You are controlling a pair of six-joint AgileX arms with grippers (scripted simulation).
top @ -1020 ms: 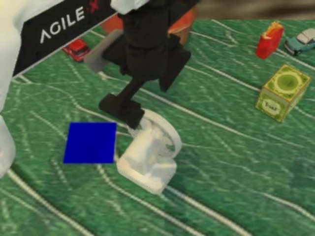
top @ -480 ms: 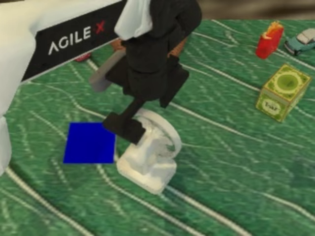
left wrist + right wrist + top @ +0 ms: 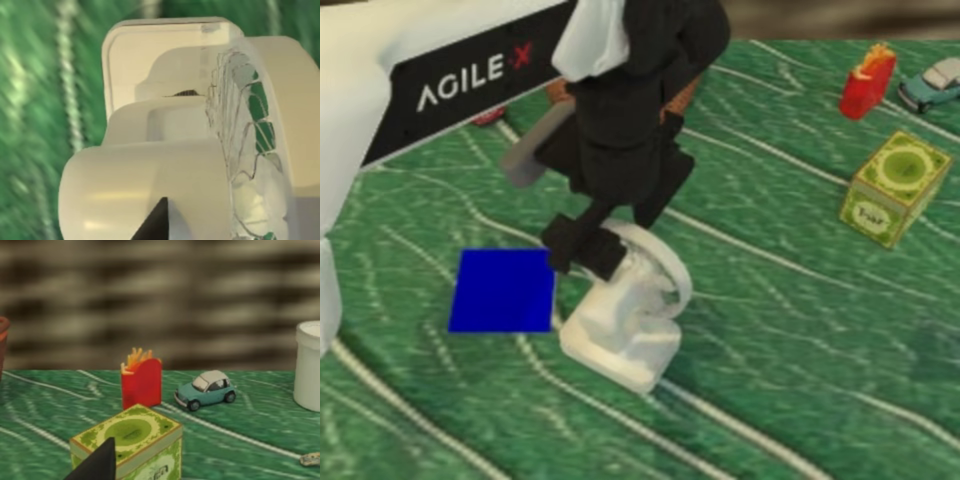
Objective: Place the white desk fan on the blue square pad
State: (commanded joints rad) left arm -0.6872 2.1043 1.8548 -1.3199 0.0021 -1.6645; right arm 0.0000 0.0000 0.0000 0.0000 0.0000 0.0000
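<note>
The white desk fan [image 3: 625,315] stands on the green mat just right of the blue square pad [image 3: 503,290], its grille head toward the back. My left gripper [image 3: 588,248] has come down over the fan from above and is closing on its cylindrical motor housing [image 3: 145,190]. A black fingertip [image 3: 156,224] presses against that housing in the left wrist view. The fan's base [image 3: 165,50] and wire grille [image 3: 250,120] fill that view. The pad lies bare. My right gripper [image 3: 100,466] is parked out of the top view, near the green tin.
A green tin box [image 3: 895,188], a red fries box [image 3: 867,83] and a teal toy car [image 3: 930,83] stand at the back right. A red toy car [image 3: 488,118] and an orange pot [image 3: 685,85] are partly hidden behind my left arm. A white container [image 3: 307,365] shows in the right wrist view.
My left gripper came down onto the fan and shifted right against the housing. The fan nudged slightly between half a second ago and now.
</note>
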